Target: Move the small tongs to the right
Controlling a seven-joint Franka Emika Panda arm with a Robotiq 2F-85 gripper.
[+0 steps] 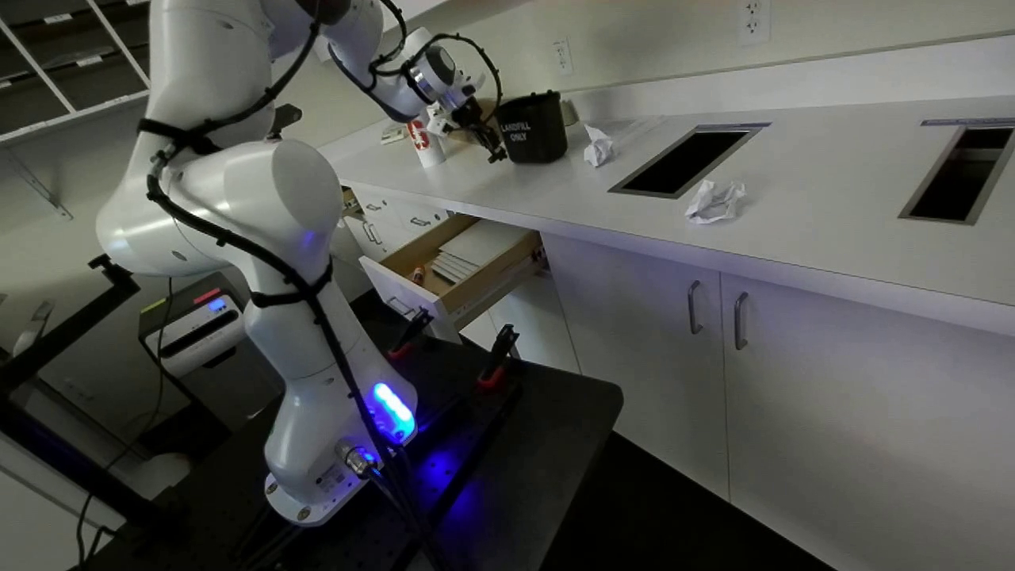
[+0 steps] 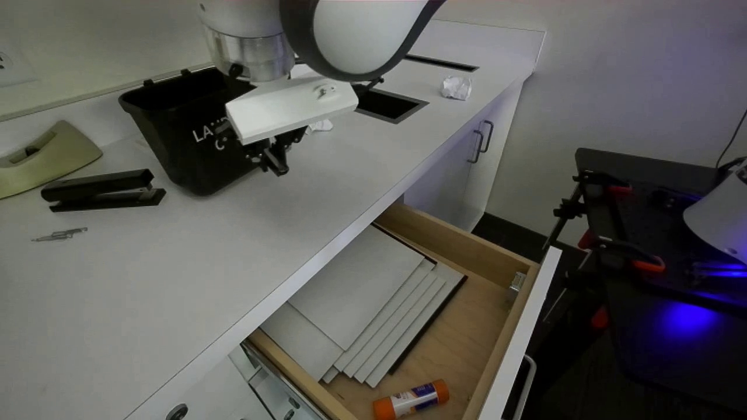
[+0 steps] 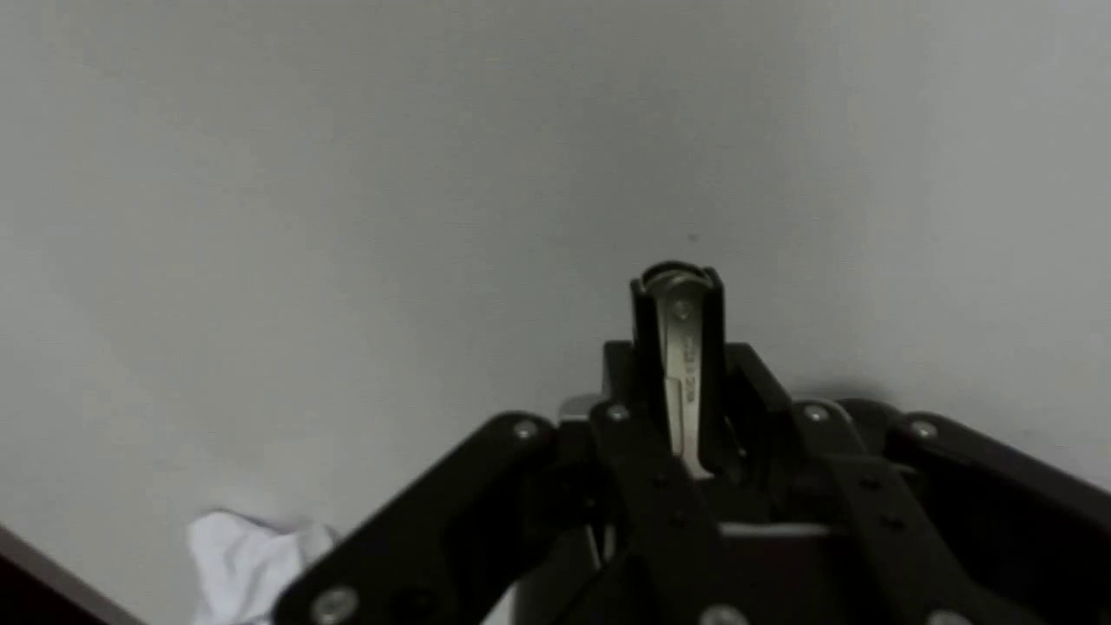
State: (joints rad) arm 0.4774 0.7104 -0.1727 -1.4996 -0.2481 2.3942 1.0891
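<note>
My gripper [image 3: 686, 373] is shut on the small tongs [image 3: 682, 325], a narrow tool with black sides and a silver metal strip with a rivet. It points away from the fingers, and its lower part is hidden between them. In both exterior views the gripper [image 1: 490, 147] is over the white counter [image 1: 492, 178], beside the front of the black bin [image 1: 533, 135]. It also shows in an exterior view [image 2: 271, 158], where the tongs look like a small dark piece pointing down. I cannot tell how far they are above the counter.
A black stapler [image 2: 102, 189], a tape dispenser [image 2: 49, 154] and a small metal item [image 2: 60, 234] lie on the counter. A red-and-white cup [image 1: 428, 151] stands near the arm. Crumpled papers [image 1: 715, 202] lie near the counter cutouts [image 1: 690, 159]. An open drawer [image 2: 467, 245] projects below.
</note>
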